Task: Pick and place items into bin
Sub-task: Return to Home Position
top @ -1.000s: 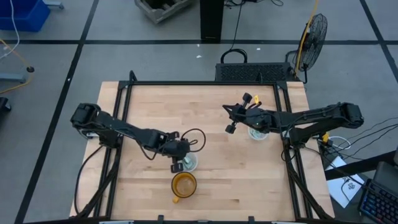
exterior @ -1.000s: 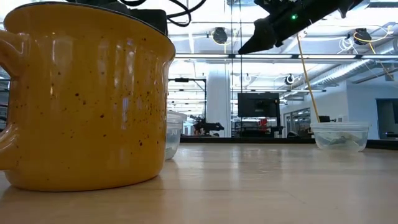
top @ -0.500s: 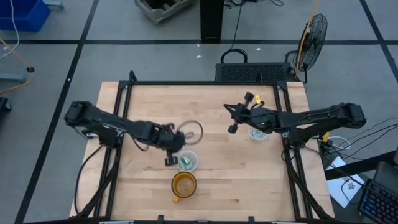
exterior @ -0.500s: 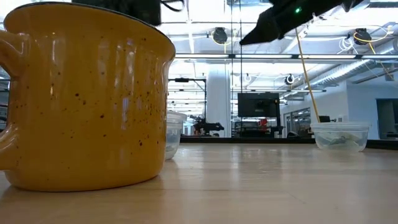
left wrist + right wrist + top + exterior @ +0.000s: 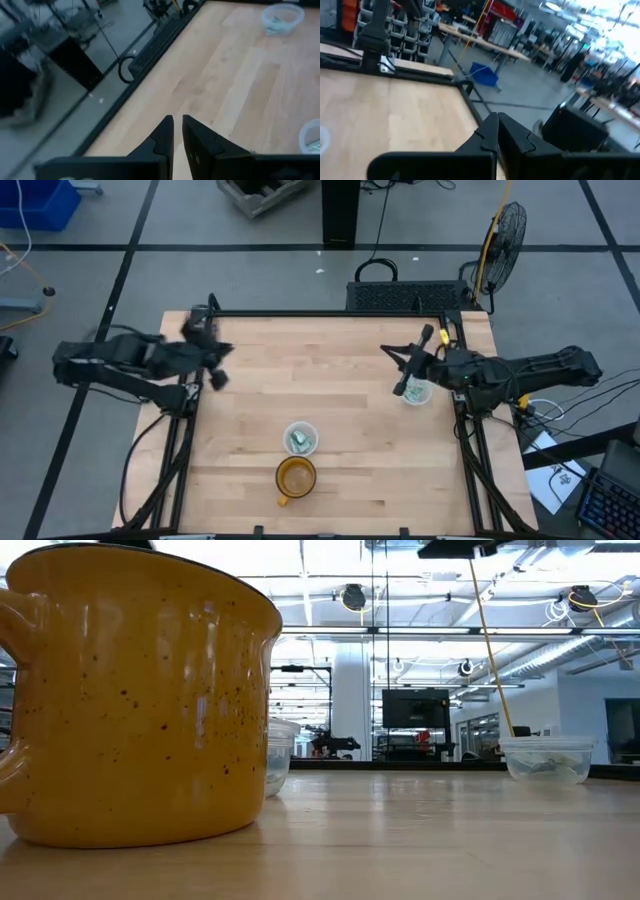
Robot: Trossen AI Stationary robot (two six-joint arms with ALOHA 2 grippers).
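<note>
Homing is the step in hand, judging by where both arms sit and by a tabletop that shows no loose packets.

In the high view the left gripper [image 5: 222,352] hangs at the upper left of the frame, over the table's left edge and well apart from both bins. Its own wrist view shows the two fingers [image 5: 165,131] drawn nearly together with only a thin slit between them and nothing held.

The right gripper [image 5: 392,355] is at the right of centre in the high view, just beside and partly over the right bin [image 5: 416,393]. Its fingers [image 5: 490,131] are likewise closed up on nothing.

The packets [image 5: 298,441] lie inside the left bin [image 5: 311,430], which stands at the lower middle of the frame just above the yellow mug [image 5: 295,477]. The low view shows more pale wrappers at the bottom of the right bin [image 5: 545,758], at the right of the frame.

The placing looks finished. The next move probably calls only for drawing each arm back to rest. The right arm should lift clear so it does not brush the bin below it.
</note>
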